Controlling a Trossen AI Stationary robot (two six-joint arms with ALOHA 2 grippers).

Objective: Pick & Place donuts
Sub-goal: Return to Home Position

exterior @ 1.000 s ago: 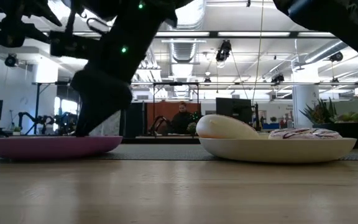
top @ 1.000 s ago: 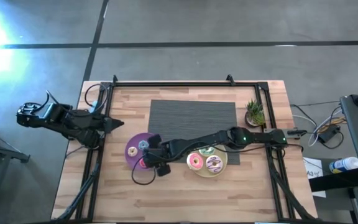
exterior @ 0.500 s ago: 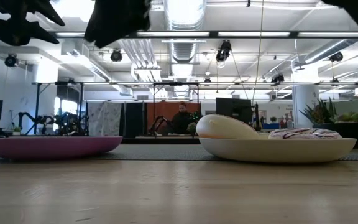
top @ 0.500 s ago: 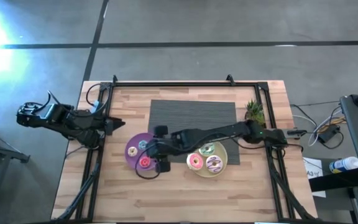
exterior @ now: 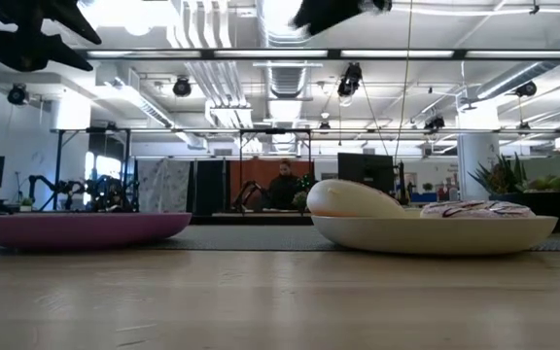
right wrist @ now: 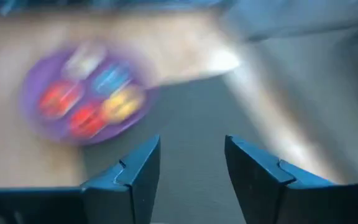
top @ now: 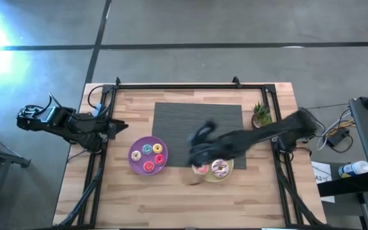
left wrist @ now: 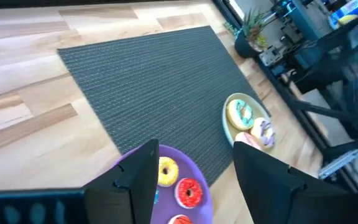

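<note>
Looks pretty sorted from where I'm standing: the small toy donuts (top: 149, 166) sit on the round purple plate (exterior: 76, 230), and the bigger iced donuts (top: 220, 168) are on the round pale-yellow plate (exterior: 426, 235). The right gripper (right wrist: 188, 146) hangs high over the dark grey ribbed mat (top: 184, 121), just beside the pale plate, fingers apart and empty. The left gripper (left wrist: 194, 152) is parked at the table's left edge, fingers apart too. Only worry imo: if the right arm dips on its swing home, it could clip that plate and scatter the donuts.
</note>
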